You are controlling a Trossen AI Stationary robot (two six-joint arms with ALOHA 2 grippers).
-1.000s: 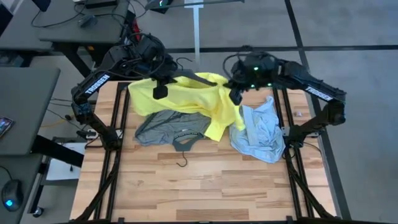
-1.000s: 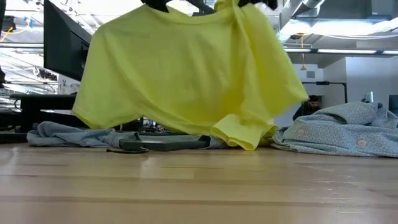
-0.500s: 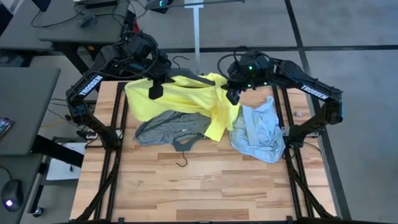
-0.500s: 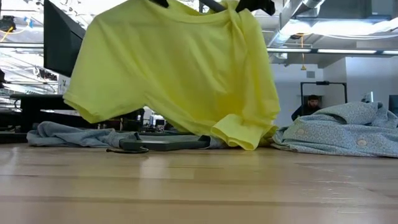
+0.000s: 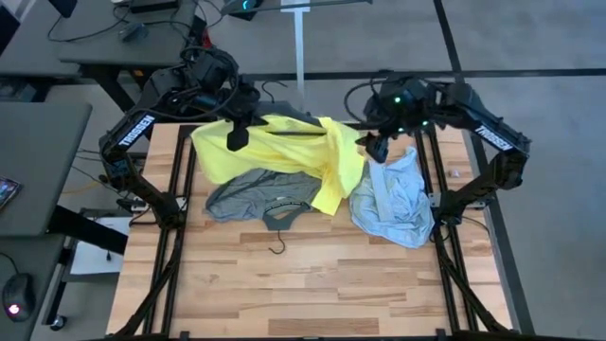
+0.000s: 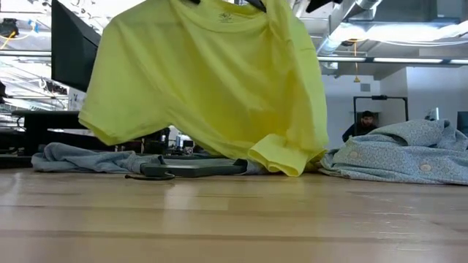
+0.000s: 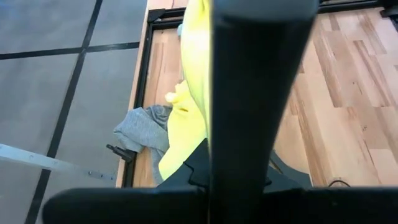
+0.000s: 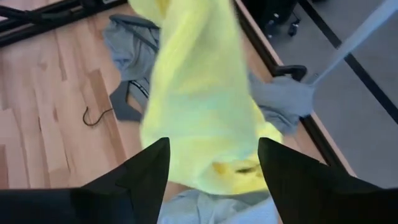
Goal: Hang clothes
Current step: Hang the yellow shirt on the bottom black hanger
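Note:
The neon-yellow T-shirt is draped over a thin black hanger above the table's far middle. My left gripper stands at the shirt's left shoulder and is shut on that hanger. The shirt's collar faces up, and its lower right corner rests on the table. My right gripper hovers open just right of the shirt, nothing between its fingers. The grey T-shirt and the light-blue shirt lie crumpled on the table. My left gripper is shut on the black hanger, whose dark bar stands up in front of the fingers in the left wrist view. It comes slanting down from the table's far left. The yellow cloth and the gripper hide the exact place of contact. Hanger and shirt hang lifted, only the shirt's lower right corner on the table.
A second black hanger lies on the grey T-shirt's near edge, its hook on the bare wood. The near half of the table is bare wood. Black frame rails run along both table sides. A person sits far behind.
My right gripper has opened, let go of the yellow T-shirt's right shoulder and drawn back a little toward the table's right edge. The shirt stays hanging from the left gripper's side; its left hem has risen a little and its collar now shows.

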